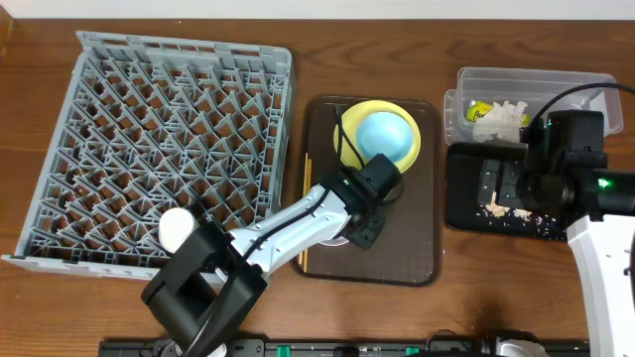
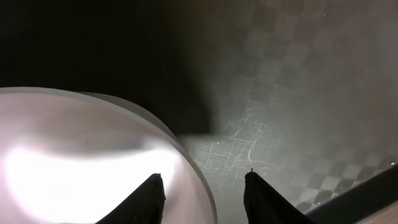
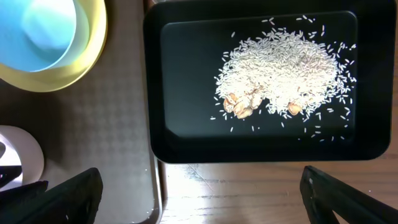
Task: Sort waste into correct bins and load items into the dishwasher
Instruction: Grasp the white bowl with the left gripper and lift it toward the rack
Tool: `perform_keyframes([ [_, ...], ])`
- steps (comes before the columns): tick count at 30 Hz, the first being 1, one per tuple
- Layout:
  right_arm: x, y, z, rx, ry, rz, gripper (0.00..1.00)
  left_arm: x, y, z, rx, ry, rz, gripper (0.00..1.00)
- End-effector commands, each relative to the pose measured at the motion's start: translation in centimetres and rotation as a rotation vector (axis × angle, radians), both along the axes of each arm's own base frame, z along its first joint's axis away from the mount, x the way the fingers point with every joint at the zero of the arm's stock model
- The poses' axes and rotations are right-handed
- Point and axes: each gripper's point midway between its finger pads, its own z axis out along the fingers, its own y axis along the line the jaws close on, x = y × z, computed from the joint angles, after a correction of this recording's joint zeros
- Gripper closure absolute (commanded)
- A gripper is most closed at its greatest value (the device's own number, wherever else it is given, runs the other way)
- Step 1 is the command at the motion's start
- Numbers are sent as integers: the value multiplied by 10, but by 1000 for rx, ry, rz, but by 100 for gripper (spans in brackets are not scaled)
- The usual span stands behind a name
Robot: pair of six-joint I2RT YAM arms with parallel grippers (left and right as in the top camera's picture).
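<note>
Left tool (image 2: 202,177) spread, straddling rim of white bowl (image 2: 74,155): one finger inside, the other outside over brown tray (image 2: 298,93). Judgement: pinch squarely on rim, lift straight up, then swing to dish rack (image 1: 169,129) off the tool's left. Right tool (image 3: 200,180) spread wide, holding nothing, above black tray (image 3: 186,93) with grains (image 3: 286,62)

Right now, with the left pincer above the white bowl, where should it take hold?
The rim, from straight above: the white bowl appears to sit mouth-up, and the left pincer straddles that thin wall, one finger inside, one outside.
</note>
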Motion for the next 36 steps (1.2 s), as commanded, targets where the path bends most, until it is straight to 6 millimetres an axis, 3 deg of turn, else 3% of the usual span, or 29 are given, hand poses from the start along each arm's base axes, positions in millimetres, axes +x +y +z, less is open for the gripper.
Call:
perform_keyframes([
  [1, 2, -4, 6, -1, -14, -25, 1, 3, 0, -3, 12, -5, 0, 58],
  [8, 2, -4, 5, -1, -13, -25, 1, 1, 0, -10, 23, 14, -1, 66],
  [15, 2, -4, 5, -1, -13, -25, 1, 0, 1, -9, 24, 16, -1, 91],
  [18, 2, -4, 5, -1, -13, -25, 1, 0, 1, 6, 5, -2, -1, 94],
  [24, 2, -4, 5, -1, -13, -25, 1, 14, -7, 79, -132, -129, 11, 94],
  [27, 2, -4, 5, -1, -13, -25, 1, 26, 1, 122, -216, -213, 49, 94],
  [31, 2, -4, 5, -1, -13, -25, 1, 48, 38, 167, -286, -311, 158, 94],
  [36, 2, -4, 5, -1, -13, -25, 1, 69, 85, 195, -399, -312, 262, 94],
])
